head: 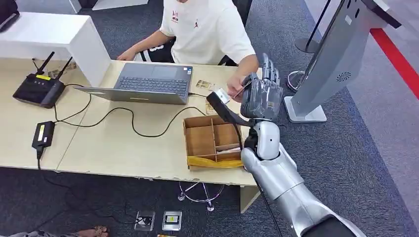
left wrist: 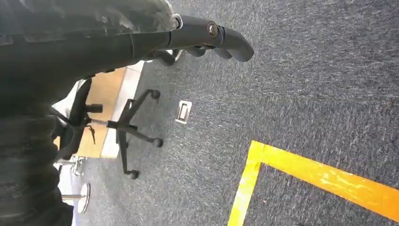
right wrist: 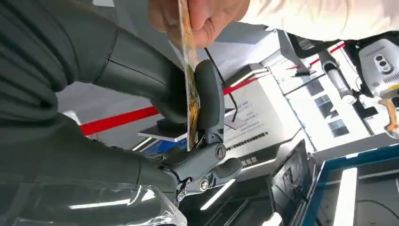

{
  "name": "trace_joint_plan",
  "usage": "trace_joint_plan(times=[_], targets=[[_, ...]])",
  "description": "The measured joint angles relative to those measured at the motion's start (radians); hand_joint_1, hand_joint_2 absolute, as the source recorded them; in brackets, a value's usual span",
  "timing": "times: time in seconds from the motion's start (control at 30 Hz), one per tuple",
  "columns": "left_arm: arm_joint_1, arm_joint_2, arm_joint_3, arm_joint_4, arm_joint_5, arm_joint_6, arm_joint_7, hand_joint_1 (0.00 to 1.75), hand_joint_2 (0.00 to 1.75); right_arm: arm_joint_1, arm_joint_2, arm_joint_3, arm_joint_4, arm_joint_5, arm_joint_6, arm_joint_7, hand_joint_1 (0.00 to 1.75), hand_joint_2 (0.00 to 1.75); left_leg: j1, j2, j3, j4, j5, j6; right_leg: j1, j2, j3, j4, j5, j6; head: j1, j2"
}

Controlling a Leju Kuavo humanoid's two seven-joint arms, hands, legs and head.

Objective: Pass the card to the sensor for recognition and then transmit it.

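Note:
My right hand (head: 262, 92) is raised over the desk's right end, beside the seated person's hand (head: 238, 89). In the right wrist view a thin card (right wrist: 190, 84) stands edge-on, between my thumb (right wrist: 141, 77) and a dark finger (right wrist: 210, 94). The person's hand (right wrist: 200, 16) grips the same card at its other end. A black scanner-like sensor (head: 225, 108) with a pale face is fixed to my right wrist, just left of the hand. My left hand (left wrist: 221, 40) hangs over the carpet, its fingers apart and holding nothing.
A laptop (head: 148, 81) sits in front of the person. A wooden compartment box (head: 210, 138) lies below my right hand. A router (head: 38, 89) and a power brick (head: 43, 134) are at the left. A grey kiosk (head: 336, 59) stands right of the desk.

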Motion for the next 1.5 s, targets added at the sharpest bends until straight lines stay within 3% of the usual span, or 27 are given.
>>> trace_joint_plan(times=[0.2, 0.33, 0.5, 0.63, 0.7, 0.9, 1.0, 1.13, 1.2, 1.33, 1.5], targets=[[0.0, 0.0, 0.0, 0.0, 0.004, 0.007, 0.0, 0.0, 1.75, 0.004, -0.022, 0.003, 0.01, 0.061, -0.004, 0.041, 0.0, 1.75, 0.0, 0.0, 0.0, 0.0, 0.0, 0.0, 0.0, 0.0, -0.001, 0.0, 0.0, 0.0, 0.0, 0.0], [0.001, 0.0, 0.002, 0.0, 0.019, 0.024, 0.008, 0.0, 1.75, 0.03, -0.07, -0.007, -0.011, 0.061, -0.006, 0.075, 0.0, 1.75, 0.0, 0.0, 0.0, 0.001, 0.0, 0.0, 0.0, 0.0, -0.001, 0.0, 0.0, 0.0, 0.0, 0.0], [0.002, 0.0, 0.002, 0.0, 0.024, 0.021, 0.021, 0.0, 1.75, 0.135, -0.156, -0.057, -0.089, 0.038, -0.039, 0.087, 0.0, 1.75, -0.001, 0.0, 0.0, 0.001, 0.0, 0.0, -0.001, 0.0, -0.001, -0.001, 0.0, 0.0, 0.0, 0.0], [0.003, 0.003, 0.002, 0.0, 0.023, 0.012, 0.004, 0.0, 1.75, 0.278, -0.236, -0.15, -0.205, -0.004, -0.045, 0.105, 0.0, 1.75, -0.001, -0.001, 0.0, 0.002, -0.001, 0.001, -0.001, -0.001, 0.0, -0.002, 0.0, 0.0, 0.0, 0.0], [0.005, 0.007, 0.002, 0.0, 0.032, 0.013, -0.008, 0.0, 1.75, 0.37, -0.275, -0.224, -0.264, -0.042, -0.045, 0.067, 0.0, 1.75, -0.001, -0.002, -0.001, 0.002, -0.001, 0.001, -0.001, -0.003, 0.0, -0.002, 0.0, 0.0, 0.001, 0.0], [0.007, 0.01, 0.002, 0.0, 0.087, 0.034, -0.027, 0.0, 1.75, 0.537, -0.29, -0.52, -0.318, -0.266, -0.045, -0.213, 0.0, 1.75, -0.001, -0.001, -0.001, 0.001, -0.002, 0.001, -0.001, -0.002, -0.002, -0.002, 0.0, 0.0, 0.0, 0.0], [0.008, 0.01, 0.002, 0.0, 0.087, 0.039, -0.026, 0.0, 1.75, 0.581, -0.289, -0.66, -0.285, -0.362, -0.045, -0.28, 0.0, 1.75, -0.001, -0.001, -0.002, 0.001, -0.002, 0.001, -0.001, -0.003, -0.002, -0.002, 0.0, 0.0, 0.0, 0.0], [0.005, 0.01, 0.002, 0.0, 0.095, 0.047, -0.025, 0.0, 1.75, 0.607, -0.284, -0.778, -0.232, -0.377, -0.044, -0.293, 0.0, 1.75, -0.001, 0.002, -0.001, 0.001, -0.002, 0.001, -0.001, 0.0, -0.002, -0.002, 0.0, 0.0, -0.001, 0.0], [0.002, 0.008, 0.002, 0.0, 0.118, 0.058, -0.028, 0.0, 1.75, 0.602, -0.279, -0.84, -0.112, -0.376, -0.042, -0.295, 0.0, 1.75, 0.0, 0.002, -0.001, 0.001, -0.002, 0.001, 0.0, 0.001, -0.002, -0.002, 0.0, 0.0, 0.0, 0.0], [0.002, -0.002, 0.002, 0.002, 0.162, 0.092, -0.047, 0.0, 1.75, 0.625, -0.232, -0.89, 0.146, -0.375, -0.025, -0.258, 0.0, 1.75, 0.0, 0.001, -0.002, 0.001, -0.002, 0.001, 0.0, 0.0, -0.003, -0.002, 0.0, 0.0, 0.0, 0.0], [-0.001, -0.008, 0.002, 0.004, 0.166, 0.098, -0.048, 0.0, 1.75, 0.632, -0.188, -0.929, 0.321, -0.372, -0.016, -0.252, 0.0, 1.75, 0.0, 0.002, -0.002, 0.001, -0.003, -0.001, 0.0, 0.002, -0.004, 0.0, -0.001, 0.0, 0.0, 0.0]])
